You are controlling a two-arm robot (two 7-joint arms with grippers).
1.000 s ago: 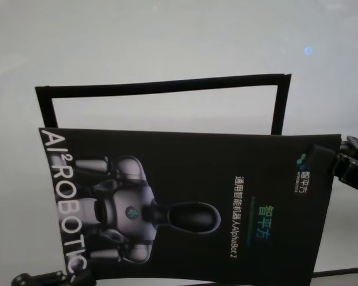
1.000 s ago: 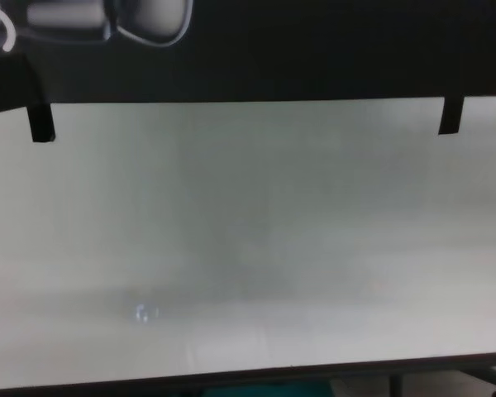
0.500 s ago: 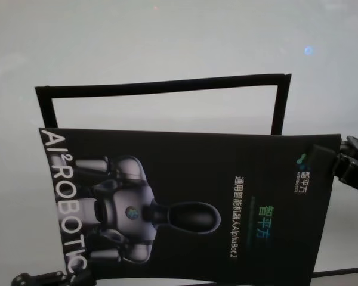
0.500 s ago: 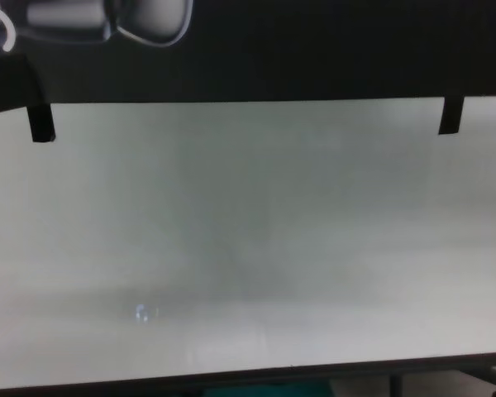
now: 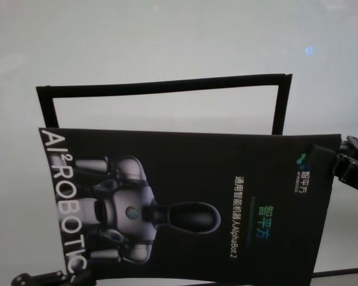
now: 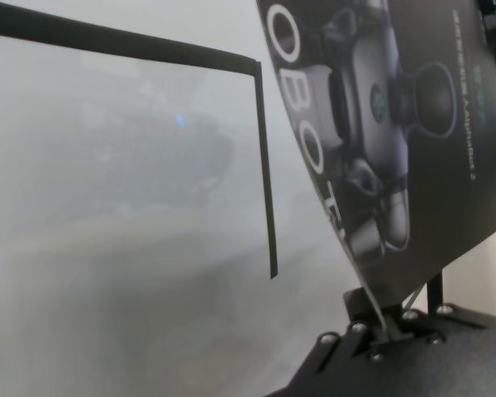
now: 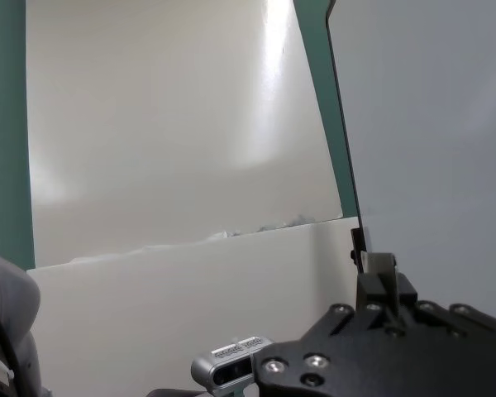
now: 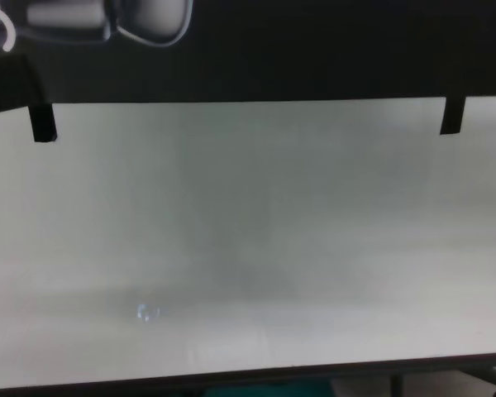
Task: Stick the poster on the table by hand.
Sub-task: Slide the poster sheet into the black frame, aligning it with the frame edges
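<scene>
Above the wide pale grey table (image 5: 167, 42), with its black tape outline (image 5: 161, 87) as target, the glossy black robot poster (image 5: 191, 202) hangs taut—left pincer (image 6: 380, 329) and right pincer (image 5: 337, 164) each clamped on an opposite edge—seemingly for lowering flat.

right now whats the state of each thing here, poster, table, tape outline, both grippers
poster: held up off the table, not yet stuck, printed side facing the head camera
table: bare white top, nothing stuck inside the outline
tape outline: black strips flat on the table, near part hidden behind the poster
left gripper: shut on the poster's lower corner
right gripper: shut on the poster's right edge
</scene>
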